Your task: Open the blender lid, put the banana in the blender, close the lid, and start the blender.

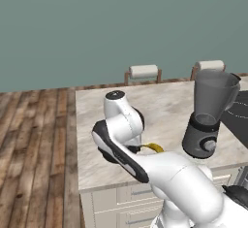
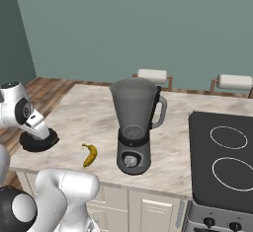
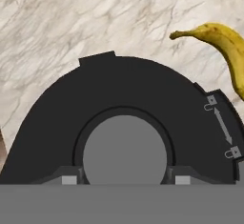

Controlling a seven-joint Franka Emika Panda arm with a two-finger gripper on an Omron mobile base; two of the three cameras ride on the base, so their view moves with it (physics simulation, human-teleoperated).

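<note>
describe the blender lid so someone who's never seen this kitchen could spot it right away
Start at the marble counter and find the tall blender beside the black cooktop. From its base go left, past the yellow banana, to the counter's left end. The blender lid lies flat there under the robot's gripper: a round black disc with a grey knob in its centre, the only dark flat thing on the pale stone.

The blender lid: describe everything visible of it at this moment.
The blender lid is a flat, round, matte black disc with a grey knob in its centre, a small tab on its rim and lock and unlock marks near one edge. It lies flat on the marble counter, off the blender, near the banana. The gripper straddles its knob.
</note>
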